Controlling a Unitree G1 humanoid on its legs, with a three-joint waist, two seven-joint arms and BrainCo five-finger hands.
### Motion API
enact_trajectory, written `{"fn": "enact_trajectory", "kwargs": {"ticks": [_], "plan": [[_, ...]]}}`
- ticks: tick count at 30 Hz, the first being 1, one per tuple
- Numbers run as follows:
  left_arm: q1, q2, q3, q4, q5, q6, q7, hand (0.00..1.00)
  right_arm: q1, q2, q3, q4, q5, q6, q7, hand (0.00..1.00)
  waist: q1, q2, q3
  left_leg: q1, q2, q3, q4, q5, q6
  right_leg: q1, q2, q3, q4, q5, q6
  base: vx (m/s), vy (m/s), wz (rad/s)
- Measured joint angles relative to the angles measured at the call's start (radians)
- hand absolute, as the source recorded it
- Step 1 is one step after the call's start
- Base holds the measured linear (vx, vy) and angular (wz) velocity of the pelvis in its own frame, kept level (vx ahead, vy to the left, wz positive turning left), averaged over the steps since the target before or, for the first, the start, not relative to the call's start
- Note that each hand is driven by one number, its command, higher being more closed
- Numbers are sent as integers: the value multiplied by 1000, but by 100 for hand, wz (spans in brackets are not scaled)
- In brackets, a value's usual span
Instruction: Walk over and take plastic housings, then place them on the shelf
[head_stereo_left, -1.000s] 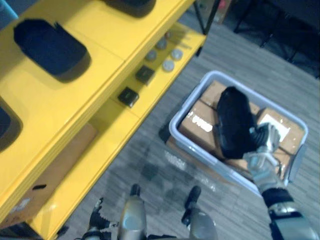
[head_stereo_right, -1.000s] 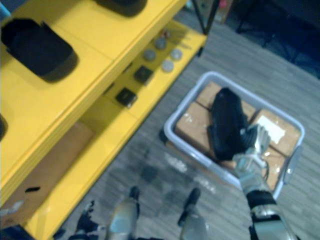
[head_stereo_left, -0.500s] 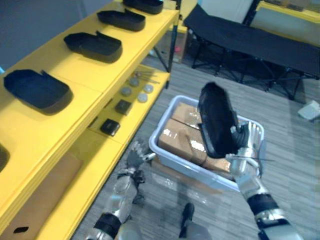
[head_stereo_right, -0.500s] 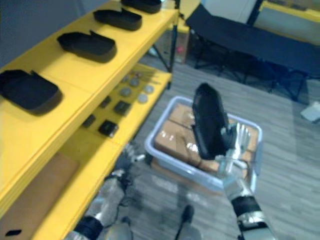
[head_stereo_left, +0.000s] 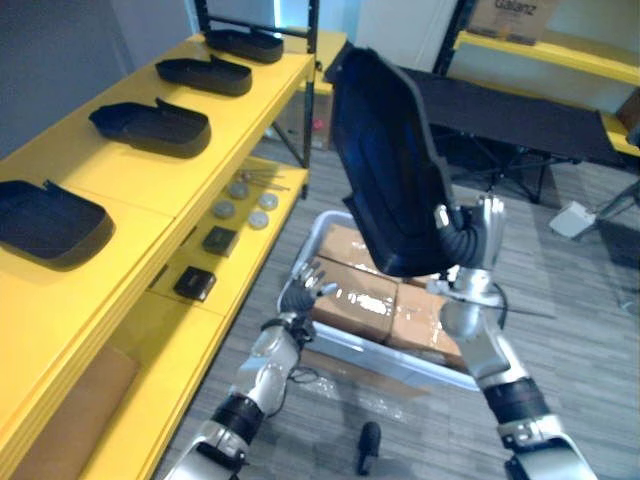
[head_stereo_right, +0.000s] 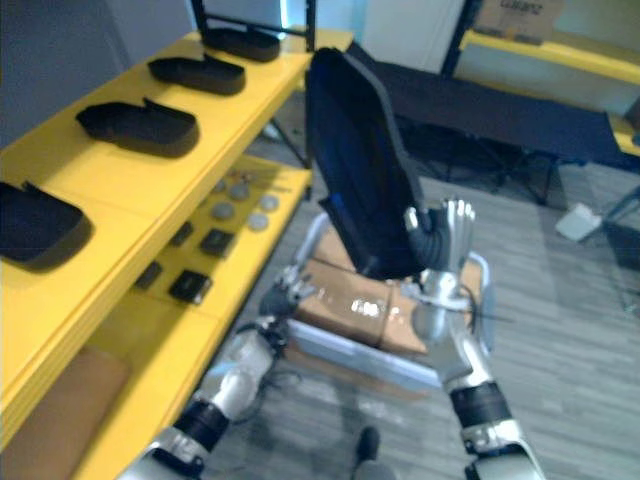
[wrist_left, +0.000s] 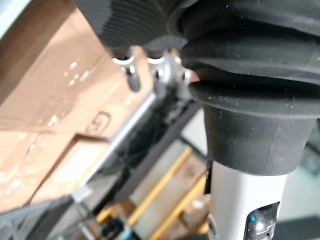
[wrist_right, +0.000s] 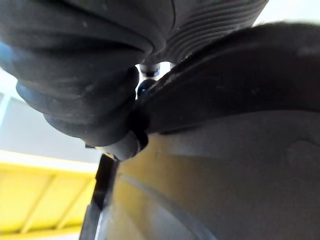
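Once raised clear of the grey plastic crate (head_stereo_left: 385, 357), the black plastic housing (head_stereo_left: 385, 160) stood upright.
Right robot hand (head_stereo_left: 470, 245) clamped its lower edge; left robot hand (head_stereo_left: 303, 288) was raised open, empty. Yellow shelf (head_stereo_left: 135, 187) placement remained.

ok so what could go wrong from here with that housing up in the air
1. The right hand pinches the black housing at its lower edge, with most of it standing above the grip. It could tip or slip and drop toward the grey bin. The open left hand gives it no support.
2. The yellow shelf already carries a row of housings, so swinging this one in might knock a neighbour.
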Motion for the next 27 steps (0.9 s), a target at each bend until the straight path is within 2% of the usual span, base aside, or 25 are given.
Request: {"fn": "enact_trajectory", "kwargs": {"ticks": [7, 12, 22, 23, 27], "plan": [[-7, -9, -37, -11, -39, 1, -35, 0, 34, 2, 40, 5, -5, -11, 15, 100, -1, 18, -20, -1, -1, -4, -5, 4, 0, -1, -3, -7, -5, -13, -8, -39, -8, 0], [-22, -14, -86, -90, -41, 1, -43, 0, 34, 5, 91, 41, -6, -9, 19, 100, -6, 27, -27, -6, -6, -12, -5, 5, 0, 0, -8, -20, -4, -10, -6, 4, 4, 6], [-36, 1, -81, -131, -69, 19, 7, 0, 35, 49, 141, 93, 7, -8, 12, 100, 1, 21, -37, -18, -9, -42, -1, 7, 3, 14, -13, -58, 3, -3, 1, 9, 6, 9], [-36, 5, -81, -136, -69, 23, 12, 100, 35, 52, 143, 94, 7, -8, 10, 100, 2, 20, -38, -19, -9, -45, -1, 7, 3, 14, -13, -58, 0, -3, 1, -33, -3, 3], [-36, 5, -81, -136, -53, 35, 77, 100, 35, 69, 175, 112, 16, -9, -13, 100, 4, 18, -55, -23, -9, -52, 0, 9, 4, 14, -14, -64, -5, -6, -1, -35, -5, 3]]}}
